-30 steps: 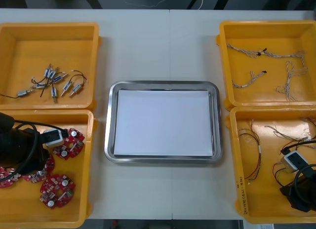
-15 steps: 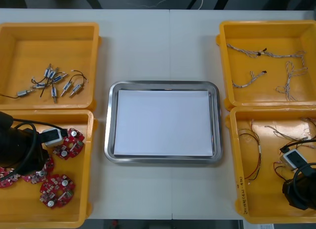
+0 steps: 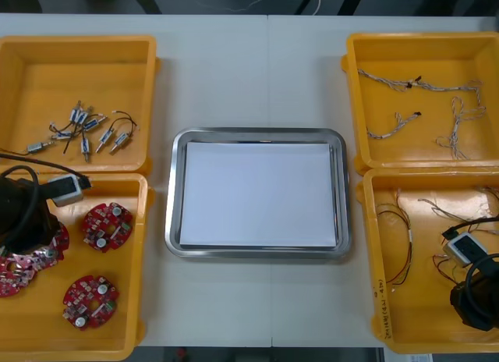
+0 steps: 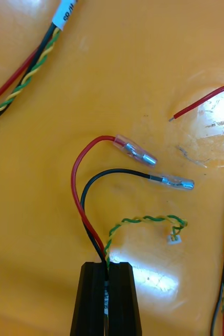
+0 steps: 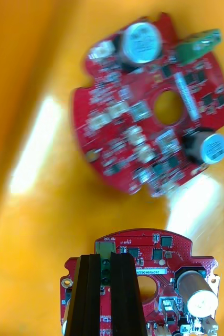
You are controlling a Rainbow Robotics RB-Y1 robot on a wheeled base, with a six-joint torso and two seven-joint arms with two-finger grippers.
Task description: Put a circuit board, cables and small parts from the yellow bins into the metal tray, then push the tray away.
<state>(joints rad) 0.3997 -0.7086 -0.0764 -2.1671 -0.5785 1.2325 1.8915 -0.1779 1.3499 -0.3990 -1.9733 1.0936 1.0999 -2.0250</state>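
Pinching circuit board's green connector — left gripper (image 5: 105, 261)

The left tool (image 5: 106, 258) pinches the green connector on a red circuit board (image 5: 167, 251); a second board (image 5: 143, 110) lies beyond, flat on the bin floor (image 5: 28, 210).

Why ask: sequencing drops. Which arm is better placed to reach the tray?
Left, probably: left gripper holds a circuit board seemingly raised off the left bin; right gripper pinches a cable lying in the right bin.

Red circuit boards (image 3: 107, 225), yellow bins (image 3: 78, 44), a white-lined tray (image 3: 257, 133), a twisted green-yellow cable (image 4: 143, 219).
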